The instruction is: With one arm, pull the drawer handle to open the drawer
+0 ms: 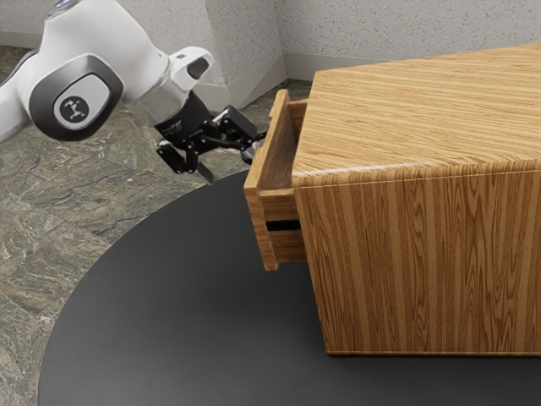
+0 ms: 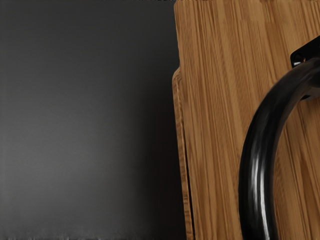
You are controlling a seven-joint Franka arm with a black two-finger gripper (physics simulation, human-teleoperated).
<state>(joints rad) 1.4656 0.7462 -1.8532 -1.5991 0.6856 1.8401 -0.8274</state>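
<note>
At the exterior view's left, a white arm reaches in from the upper corner, above a stone-patterned floor. Its black gripper is stretched toward the exterior view's right and sits right up against the outer face of the drawer. The meeting point is hidden behind the drawer's front panel, so it cannot be told whether the gripper is clamped on the handle or merely beside it.

In the middle, the drawer juts out a short way from the top of a wooden cabinet. A dark gap shows along its side where it has left the cabinet body. The cabinet stands on a round black table.

The wrist view shows the drawer's wooden front close up. The handle, a glossy black curved bar, arcs across it just under the hand, fixed to the wood by a black mount.

Judging from this, the task looks partly done: the drawer is open by a small amount and most of its travel is likely left. The remaining work seems to be a further straight pull away from the cabinet.
</note>
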